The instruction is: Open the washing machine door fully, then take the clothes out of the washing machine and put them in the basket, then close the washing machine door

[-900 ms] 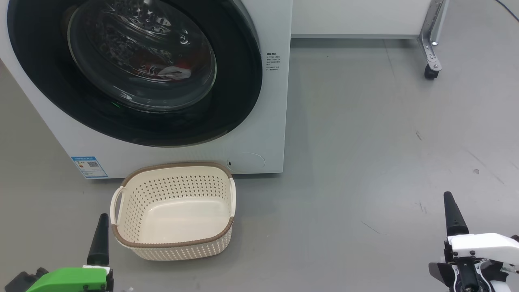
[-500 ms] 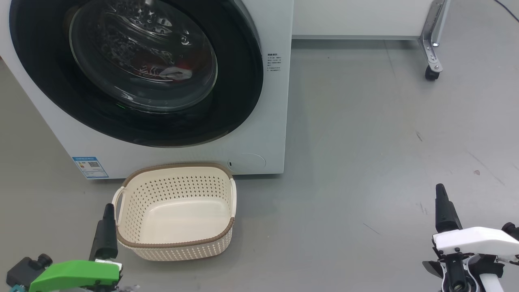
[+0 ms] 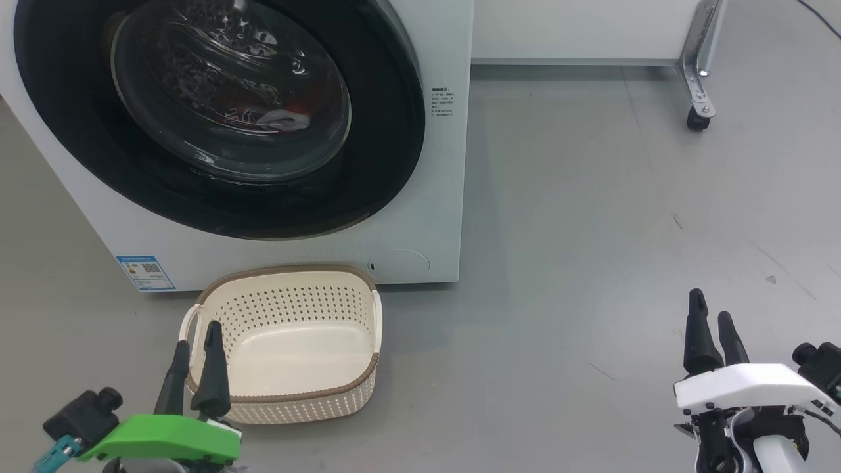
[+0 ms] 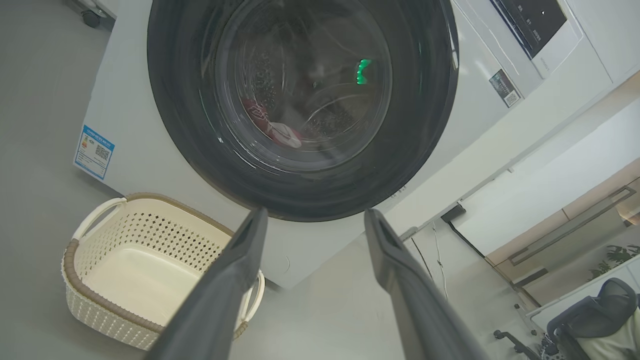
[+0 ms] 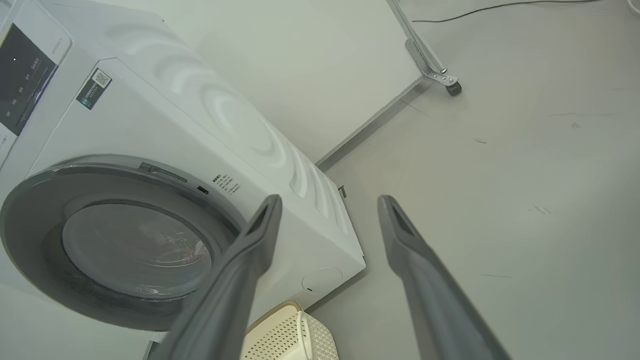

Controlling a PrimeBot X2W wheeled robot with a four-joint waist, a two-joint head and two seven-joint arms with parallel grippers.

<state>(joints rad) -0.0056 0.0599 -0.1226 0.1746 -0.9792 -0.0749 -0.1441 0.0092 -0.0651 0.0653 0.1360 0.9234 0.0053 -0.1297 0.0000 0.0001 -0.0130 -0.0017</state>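
Washing machine door (image 3: 217, 118), big round one with glossy black rim and bulging clear glass bowl, sat shut against big white front-loading washing machine (image 3: 420, 197), upper left of head view. Bright red clothes with white trim (image 4: 257, 112) lay in drum behind glass. Green-bodied left gripper (image 3: 197, 335) was spread, empty, low by near-left corner of small cream perforated plastic basket (image 3: 309, 406). Basket stood empty just before machine. White-bodied right gripper (image 3: 709, 304) was also spread, empty, well apart. Step one not started imo; next move called for catching door's edge and swinging it wide. Handle side unclear. Smooth grey scuffed floor (image 3: 591, 230); far right, metal leg on black castor (image 3: 696, 118).
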